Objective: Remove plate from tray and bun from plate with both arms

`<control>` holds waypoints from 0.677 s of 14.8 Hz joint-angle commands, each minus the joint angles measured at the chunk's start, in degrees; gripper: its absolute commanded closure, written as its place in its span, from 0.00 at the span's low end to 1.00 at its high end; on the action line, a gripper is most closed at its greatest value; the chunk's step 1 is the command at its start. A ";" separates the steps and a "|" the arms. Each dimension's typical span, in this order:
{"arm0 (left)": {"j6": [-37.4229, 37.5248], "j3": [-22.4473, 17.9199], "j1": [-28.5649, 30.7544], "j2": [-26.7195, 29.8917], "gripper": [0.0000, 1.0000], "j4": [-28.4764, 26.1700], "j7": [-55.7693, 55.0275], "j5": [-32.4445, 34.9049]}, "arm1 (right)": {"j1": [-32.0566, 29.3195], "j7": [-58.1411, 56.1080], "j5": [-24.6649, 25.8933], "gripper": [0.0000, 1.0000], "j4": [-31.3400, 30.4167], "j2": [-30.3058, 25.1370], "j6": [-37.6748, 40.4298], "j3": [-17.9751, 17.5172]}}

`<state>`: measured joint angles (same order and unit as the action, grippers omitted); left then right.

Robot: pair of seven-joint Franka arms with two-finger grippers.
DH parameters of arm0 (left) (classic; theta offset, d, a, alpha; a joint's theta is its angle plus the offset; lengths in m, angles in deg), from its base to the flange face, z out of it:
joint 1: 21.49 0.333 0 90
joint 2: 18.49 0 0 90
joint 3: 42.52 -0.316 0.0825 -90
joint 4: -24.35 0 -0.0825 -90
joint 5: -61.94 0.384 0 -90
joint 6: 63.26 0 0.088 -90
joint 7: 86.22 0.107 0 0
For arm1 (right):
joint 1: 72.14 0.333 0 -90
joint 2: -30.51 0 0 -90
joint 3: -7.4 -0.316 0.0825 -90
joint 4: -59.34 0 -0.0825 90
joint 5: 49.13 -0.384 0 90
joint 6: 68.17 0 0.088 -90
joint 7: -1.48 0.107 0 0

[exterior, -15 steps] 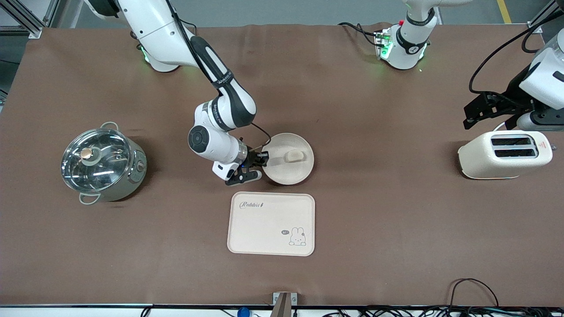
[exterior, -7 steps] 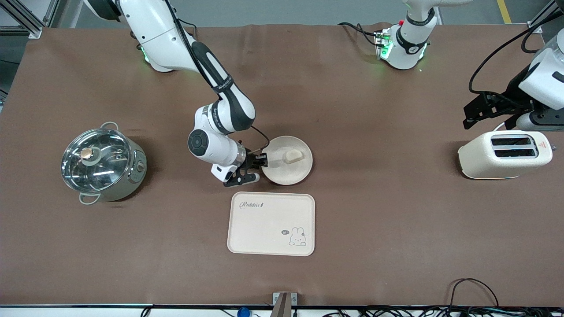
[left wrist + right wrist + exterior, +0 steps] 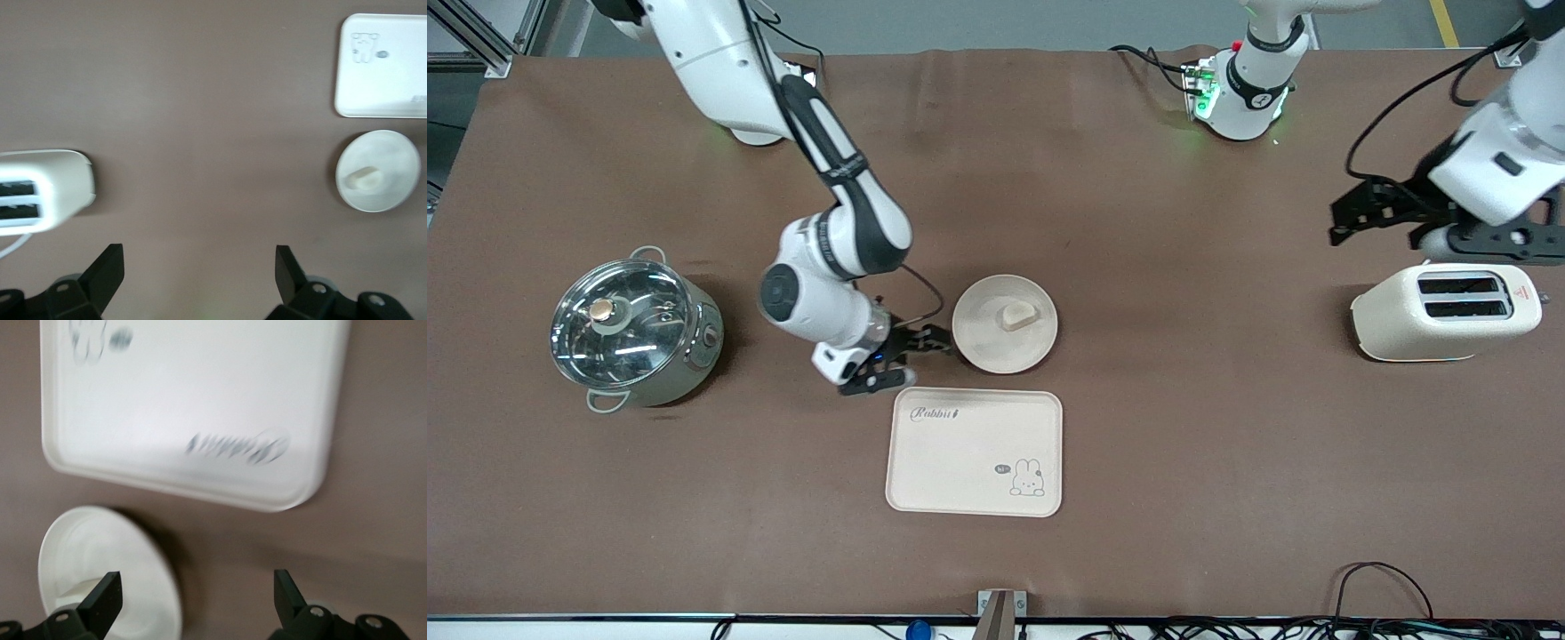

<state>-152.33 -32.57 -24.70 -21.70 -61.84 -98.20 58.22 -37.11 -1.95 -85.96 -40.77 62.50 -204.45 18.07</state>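
The round cream plate [image 3: 989, 348] rests on the brown table, just farther from the front camera than the tray. The small pale bun [image 3: 1016, 315] lies on it. My right gripper [image 3: 907, 357] is open and empty, low beside the plate's rim toward the right arm's end, apart from it. In the right wrist view the plate [image 3: 100, 560] shows beside one finger of the right gripper [image 3: 195, 587]. My left gripper [image 3: 1352, 222] is open and empty in the air next to the toaster. The left wrist view shows the left gripper [image 3: 198, 257], the plate [image 3: 397, 157] and the bun [image 3: 363, 179].
A rectangular cream tray with a rabbit print [image 3: 974, 452] lies nearer the front camera than the plate; it also shows in the wrist views [image 3: 193, 407] [image 3: 387, 73]. A white toaster [image 3: 1445, 311] [image 3: 40, 190] stands at the left arm's end. A glass-lidded pot [image 3: 633, 331] stands at the right arm's end.
My right gripper has let go of the plate's rim and drawn back toward the pot's end. The plate stays on the table with the bun. My left arm has shifted slightly.
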 commanded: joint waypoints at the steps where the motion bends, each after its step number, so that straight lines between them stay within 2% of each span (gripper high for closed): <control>1: -7.56 5.32 -3.72 -4.68 0.00 -0.83 -13.36 -0.68 | -0.75 -0.70 8.23 0.00 -1.32 -5.35 4.85 6.18; 3: -14.77 7.45 -8.98 -10.47 0.00 -0.92 -24.26 1.07 | -0.75 -0.70 12.30 0.00 -0.44 -8.42 10.29 10.40; 7: -30.06 7.63 -19.97 -24.00 0.00 -0.92 -43.43 12.21 | -0.75 -0.96 15.20 0.00 6.04 -12.83 27.32 18.76; 8: -33.58 7.63 -21.56 -27.09 0.00 -0.92 -46.96 14.59 | -0.75 -1.05 17.04 0.00 9.20 -12.92 31.81 20.34; 10: -39.65 7.63 -24.46 -32.89 0.00 -0.92 -54.16 20.55 | -0.66 -1.14 20.73 0.00 13.26 -12.92 38.07 20.88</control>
<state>-188.42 -24.88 -47.67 -49.64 -64.71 -146.99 73.99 -38.25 -3.27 -68.88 -30.98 49.62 -171.06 38.61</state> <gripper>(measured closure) 0.000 0.000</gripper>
